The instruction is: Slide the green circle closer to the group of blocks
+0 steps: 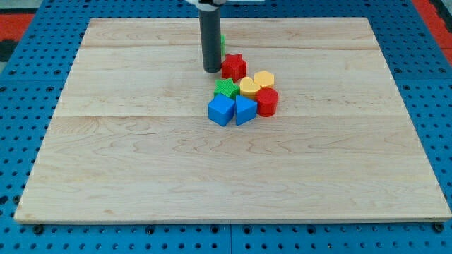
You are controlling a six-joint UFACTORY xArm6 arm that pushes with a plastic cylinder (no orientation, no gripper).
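Note:
The dark rod comes down from the view's top; my tip (212, 70) rests on the board just left of the red star (234, 67). The green circle (222, 44) is mostly hidden behind the rod; only a green sliver shows at the rod's right edge, above the red star. Below lies the group: a green star (227, 87), a yellow heart (248, 87), a yellow hexagon (265, 78), a red cylinder (267, 102), a blue cube (221, 110) and a blue triangular block (245, 110). The red star sits at the group's top edge.
The wooden board (141, 162) lies on a blue pegboard table (21, 106). Red patches show at the view's top corners.

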